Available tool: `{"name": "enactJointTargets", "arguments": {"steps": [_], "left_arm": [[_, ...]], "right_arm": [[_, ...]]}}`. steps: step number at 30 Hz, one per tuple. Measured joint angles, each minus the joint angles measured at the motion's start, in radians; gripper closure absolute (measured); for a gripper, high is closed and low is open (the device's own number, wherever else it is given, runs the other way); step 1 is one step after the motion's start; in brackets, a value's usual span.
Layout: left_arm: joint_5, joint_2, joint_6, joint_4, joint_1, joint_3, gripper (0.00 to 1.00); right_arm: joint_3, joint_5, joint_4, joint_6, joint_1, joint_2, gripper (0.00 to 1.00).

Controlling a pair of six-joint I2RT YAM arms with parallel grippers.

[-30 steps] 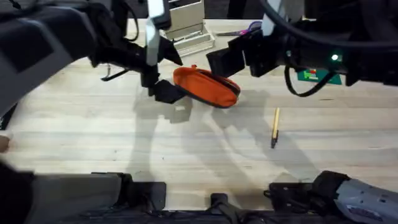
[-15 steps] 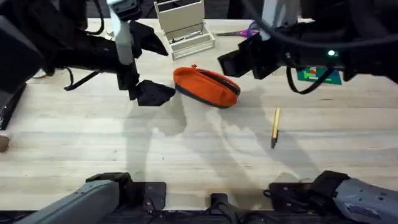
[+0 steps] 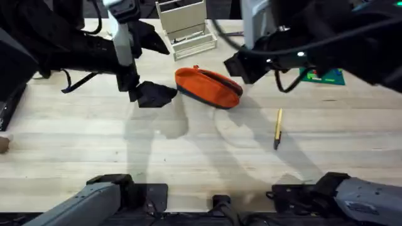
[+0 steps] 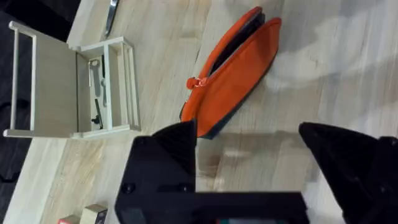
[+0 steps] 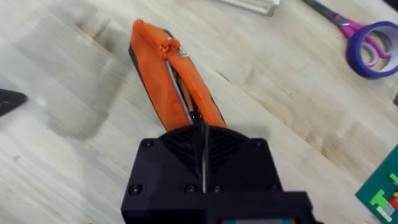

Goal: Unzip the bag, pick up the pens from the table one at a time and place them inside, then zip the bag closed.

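We're past the unzipping step, judging by layout: the orange pouch (image 3: 208,87) lies on the wooden table (image 3: 94,157) mid-back, one pen (image 3: 277,129) well apart toward the right arm's side, not yet picked. The left gripper (image 3: 154,94) sits just beside the pouch's left end, fingers spread wide with nothing between them, clearest in the left wrist view (image 4: 249,155). The right gripper (image 3: 242,66) hovers at the pouch's other end; it's pressed together. In the right wrist view the zipper line (image 5: 177,87) runs along the top, looking open, and the left wrist view shows a dark gap along the seam (image 4: 233,43), so it is already unzipped. Next move probably takes the right gripper to the pouch's opening while the left stays still. The right wrist view also shows purple-handled scissors (image 5: 367,40); the left wrist view shows a pale wooden rack (image 4: 68,87).
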Motion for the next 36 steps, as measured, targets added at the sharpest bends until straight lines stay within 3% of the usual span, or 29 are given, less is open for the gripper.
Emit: {"name": "enactJointTargets", "arguments": {"steps": [14, 36], "left_arm": [[0.0, 0.0, 0.0, 0.0, 0.0, 0.0, 0.007], [0.0, 0.0, 0.0, 0.0, 0.0, 0.0, 0.007]], "right_arm": [[0.0, 0.0, 0.045, -0.084, -0.027, 0.199, 0.971], [0.001, -0.117, 0.095, -0.089, -0.027, 0.249, 0.971]]}}
